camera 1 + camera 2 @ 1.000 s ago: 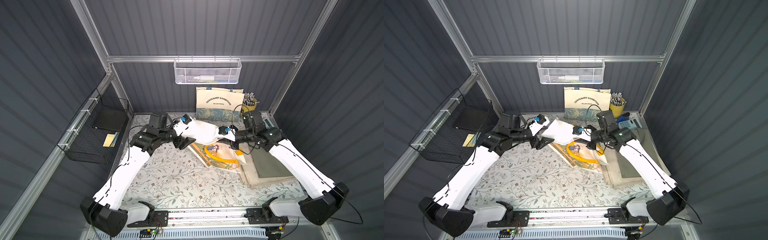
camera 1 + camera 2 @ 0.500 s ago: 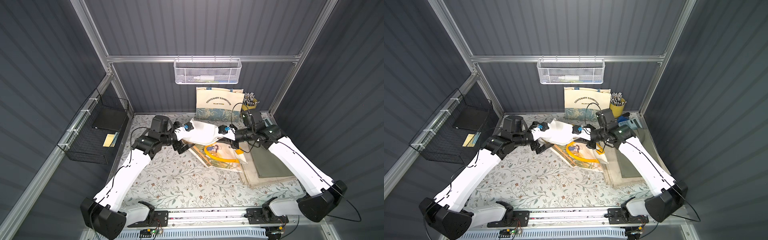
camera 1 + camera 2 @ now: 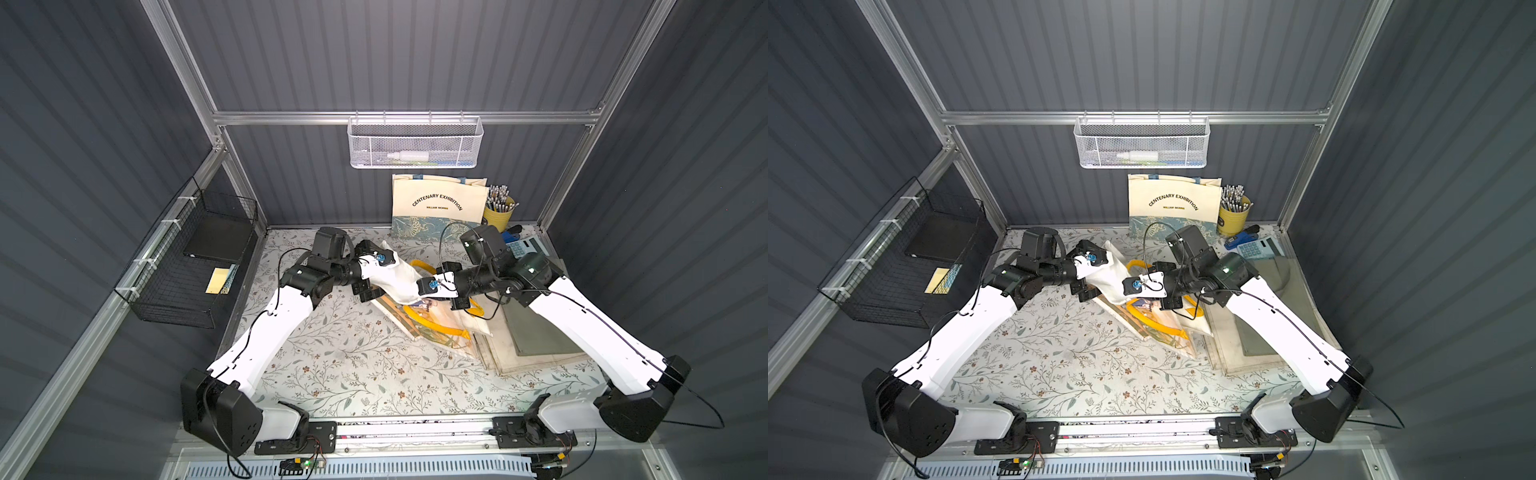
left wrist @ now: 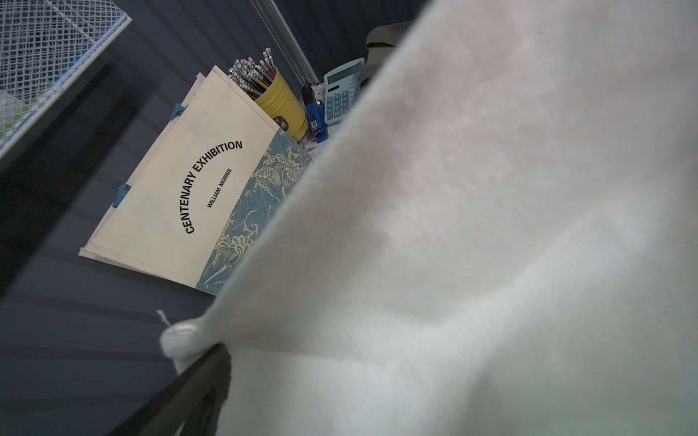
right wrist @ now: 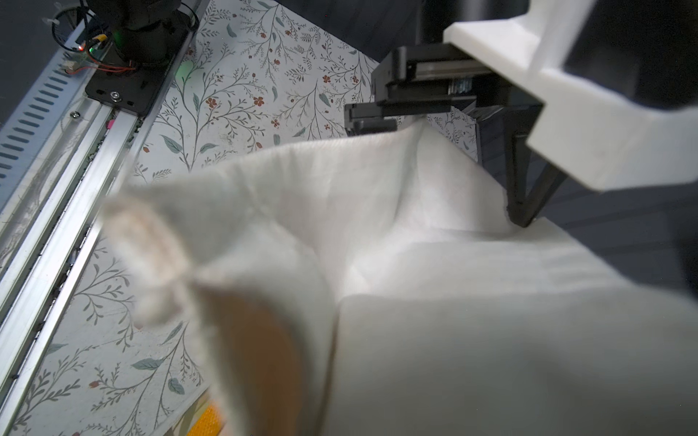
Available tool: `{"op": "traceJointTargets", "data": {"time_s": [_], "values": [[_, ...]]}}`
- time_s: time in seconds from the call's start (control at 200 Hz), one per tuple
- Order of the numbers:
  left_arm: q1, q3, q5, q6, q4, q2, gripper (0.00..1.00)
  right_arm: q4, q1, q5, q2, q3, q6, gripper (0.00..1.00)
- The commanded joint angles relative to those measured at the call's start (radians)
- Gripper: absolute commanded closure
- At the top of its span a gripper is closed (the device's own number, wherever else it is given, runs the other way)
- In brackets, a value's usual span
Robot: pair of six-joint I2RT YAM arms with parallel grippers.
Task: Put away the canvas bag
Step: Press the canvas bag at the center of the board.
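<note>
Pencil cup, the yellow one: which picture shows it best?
The left wrist view: the pencil cup looks big and sharp, though the tote bag hides one edge. Both top views show it small and far. The right wrist view misses it.

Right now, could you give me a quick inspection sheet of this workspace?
Surface: floral table, partly covered at right.
Job's things: white bag held up between both arms.
Clutter: yellow-handled bag on flat mats; printed tote, pencil cup, stapler, calculator at back.
Claws: left claw open around one end of the white bag; right claw shut on the other.
Cables: black cable loops over the right wrist.
Surroundings: white basket on back wall, black basket on left wall.
</note>
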Motion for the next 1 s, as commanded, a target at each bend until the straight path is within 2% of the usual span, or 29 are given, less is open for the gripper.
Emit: {"op": "traceJointTargets", "data": {"time_s": [0.0,0.19,0.335,0.44,0.681,0.751,0.891,0.941,0.996], "values": [[0.019,0.001,0.031,-0.007,0.090,-0.037,0.01,-0.055,0.011,0.022,-0.013,-0.039,-0.021,1.00],[0.070,0.121,0.014,-0.136,-0.137,0.002,0.01,0.109,0.011,0.112,-0.089,-0.124,0.038,1.00],[0.072,0.046,-0.019,-0.287,-0.121,-0.053,0.01,0.166,0.011,0.113,-0.115,-0.149,0.064,1.00],[0.072,0.016,-0.010,-0.347,-0.122,-0.063,0.01,0.150,0.015,0.092,-0.107,-0.135,0.050,1.00],[0.072,0.144,0.049,-0.371,-0.246,0.060,0.01,0.147,0.037,0.084,-0.099,-0.105,0.039,1.00],[0.072,0.124,0.085,-0.311,-0.224,0.055,0.01,0.141,0.042,0.072,-0.099,-0.097,0.039,1.00],[0.072,0.054,0.136,-0.315,-0.124,0.045,0.00,0.142,0.043,0.052,-0.104,-0.097,0.039,1.00],[0.072,0.069,0.172,-0.277,-0.156,0.069,0.04,0.155,0.044,0.039,-0.106,-0.097,0.042,1.00],[0.072,0.085,0.231,-0.210,-0.186,0.091,0.16,0.166,0.043,0.024,-0.106,-0.097,0.050,1.00]]}}
